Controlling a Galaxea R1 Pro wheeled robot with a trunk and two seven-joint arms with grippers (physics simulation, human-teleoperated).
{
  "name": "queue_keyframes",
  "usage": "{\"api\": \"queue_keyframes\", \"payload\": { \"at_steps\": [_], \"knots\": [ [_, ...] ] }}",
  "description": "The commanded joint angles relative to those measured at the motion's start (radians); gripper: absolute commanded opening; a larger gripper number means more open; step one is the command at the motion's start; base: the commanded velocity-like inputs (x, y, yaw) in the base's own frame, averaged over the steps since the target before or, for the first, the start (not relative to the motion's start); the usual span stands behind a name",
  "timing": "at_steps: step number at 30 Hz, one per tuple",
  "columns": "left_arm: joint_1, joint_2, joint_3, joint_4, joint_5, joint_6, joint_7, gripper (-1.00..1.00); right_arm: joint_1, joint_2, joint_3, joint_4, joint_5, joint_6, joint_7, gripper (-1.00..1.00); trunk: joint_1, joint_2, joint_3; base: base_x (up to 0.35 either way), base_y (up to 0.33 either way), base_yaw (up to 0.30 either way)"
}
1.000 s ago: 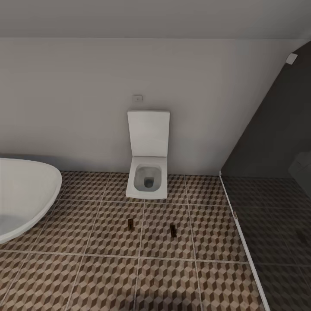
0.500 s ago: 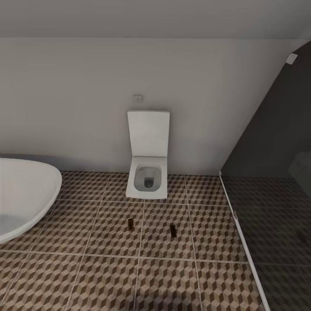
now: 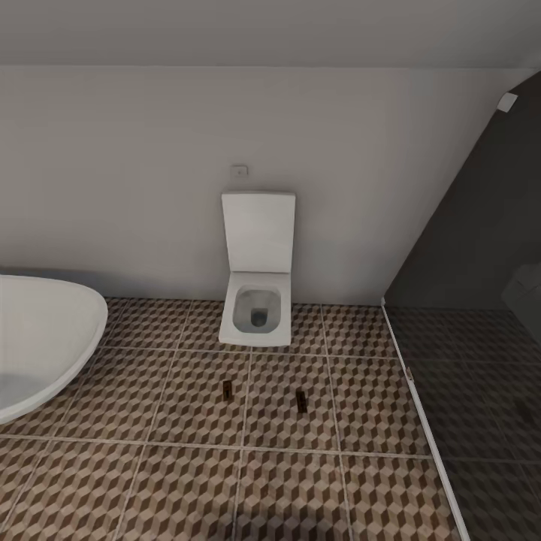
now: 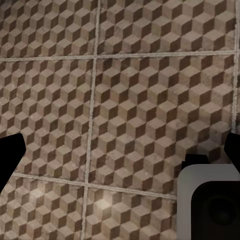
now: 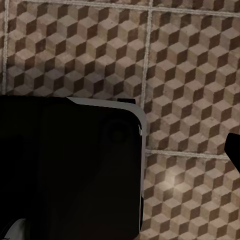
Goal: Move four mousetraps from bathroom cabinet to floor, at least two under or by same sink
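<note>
Left gripper [image 4: 120, 150]: dark fingertips at opposite frame edges, spread wide, nothing between. Right gripper: one dark fingertip [image 5: 234, 148] at frame edge; spread not determinable. Both pointed downward.

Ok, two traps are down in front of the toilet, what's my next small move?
Probably turn the base to look for the cabinet and fetch another trap. Just two small dark mousetraps lie on the bathroom floor before the toilet, and the left gripper is open with bare tiles between its fingers.
</note>
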State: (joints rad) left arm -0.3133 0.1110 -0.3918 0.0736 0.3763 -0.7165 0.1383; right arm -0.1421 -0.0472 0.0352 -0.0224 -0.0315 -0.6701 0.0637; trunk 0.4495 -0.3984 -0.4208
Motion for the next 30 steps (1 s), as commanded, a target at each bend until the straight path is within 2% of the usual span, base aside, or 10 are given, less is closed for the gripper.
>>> {"api": "queue_keyframes", "payload": {
  "at_steps": [1,30],
  "knots": [
    [-0.001,-0.001,-0.009,0.003,0.003,-0.004,0.004,1.0,-0.001,0.0,0.003,0.001,-0.004,-0.003,0.004,1.0,0.0,-0.002,-0.001,0.0,0.0,0.0],
    [-0.001,-0.001,-0.009,0.003,0.003,-0.004,0.004,1.0,-0.001,0.0,0.003,0.001,-0.004,-0.003,0.004,1.0,0.0,-0.002,-0.001,0.0,0.0,0.0]
  ]
}}
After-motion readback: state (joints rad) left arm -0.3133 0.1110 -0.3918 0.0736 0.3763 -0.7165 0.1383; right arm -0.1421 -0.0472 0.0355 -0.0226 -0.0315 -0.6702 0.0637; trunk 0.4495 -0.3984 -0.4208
